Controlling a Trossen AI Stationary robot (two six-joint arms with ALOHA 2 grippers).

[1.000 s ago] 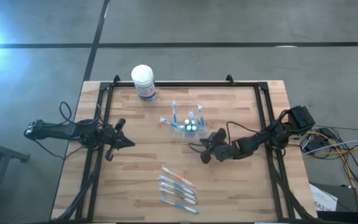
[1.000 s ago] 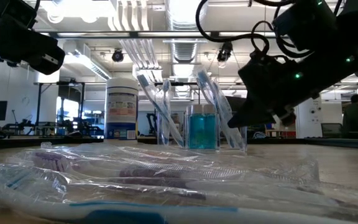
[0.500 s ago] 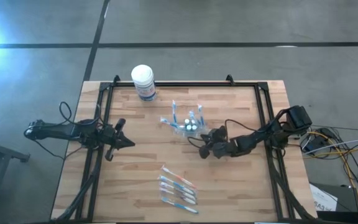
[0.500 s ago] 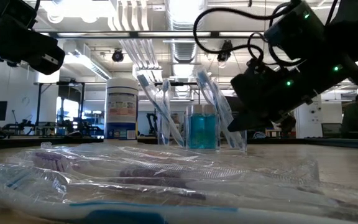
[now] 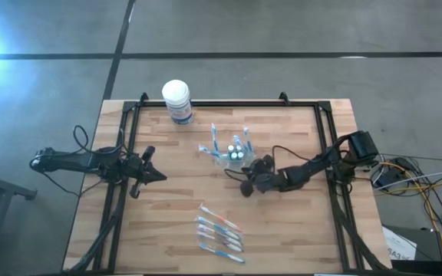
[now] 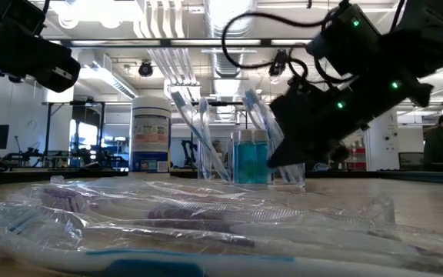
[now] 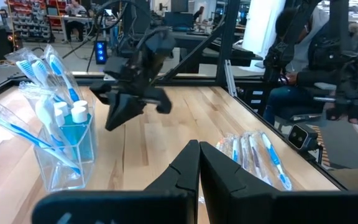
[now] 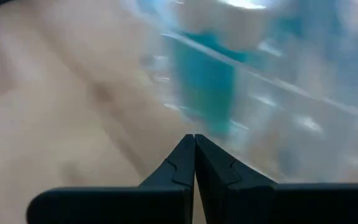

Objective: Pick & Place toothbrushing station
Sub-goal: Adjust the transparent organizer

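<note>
The clear cup (image 5: 232, 156) is standing near the middle of the table (image 5: 298, 222), toward its far side, holding several toothbrushes (image 5: 214, 139) that are leaning out of it along with a few white-capped pieces (image 5: 238, 155) over blue contents. A second batch, the wrapped brushes (image 5: 219, 233), is lying flat in a row toward the near edge, well apart from the cup, so the station is looking only partly stocked: some brushes are already standing in the cup, and the wrapped ones are not yet moved. The right gripper (image 5: 247, 184) is hanging low just beside the cup on its near-right side, its fingers pressed together and holding nothing; its wrist view is showing the cup's clear wall and blue contents right ahead of the closed tips (image 8: 194, 144), though whether they are touching the cup cannot be told. The left gripper (image 5: 159, 175) is waiting at the table's left side, well apart from everything, its fingers also together and empty. A white-lidded tub (image 5: 177, 101) is standing at the far-left corner, untouched. Judging from this, most of the work is still ahead: each wrapped brush is yet to be picked and set in the cup
</note>
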